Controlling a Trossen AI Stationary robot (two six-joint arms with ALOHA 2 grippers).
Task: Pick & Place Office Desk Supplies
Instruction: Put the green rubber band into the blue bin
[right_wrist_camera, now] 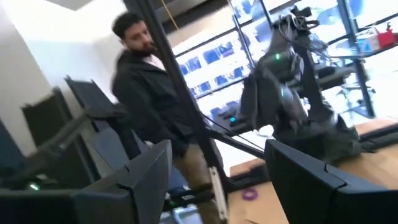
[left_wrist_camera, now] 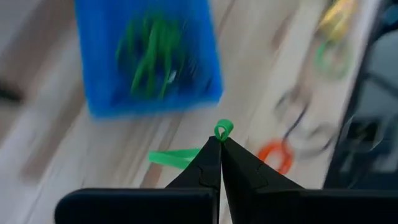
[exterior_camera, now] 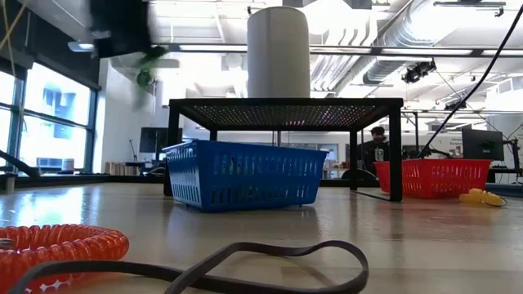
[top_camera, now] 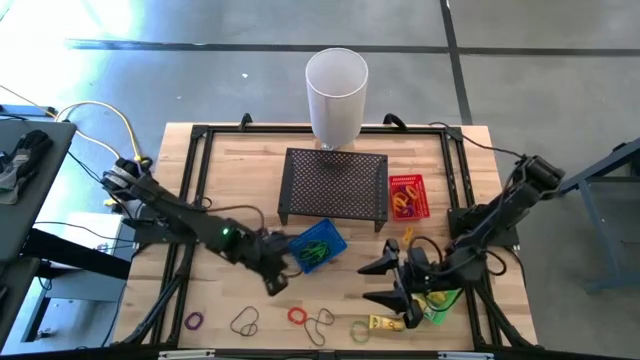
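Left gripper (left_wrist_camera: 220,142) pinched fully shut on a green band (left_wrist_camera: 186,153), hanging just short of the blue basket (top_camera: 316,246) that already holds green loops. Only a small loop shows above the tips and a flat tail trails out to one side.

My worry: that thin bite could slip, or the tail could catch the basket rim so the band falls outside.

Right gripper (top_camera: 390,282) waits wide open and empty near the front right. More bands, including an orange coil (top_camera: 297,316), lie along the table's front edge.
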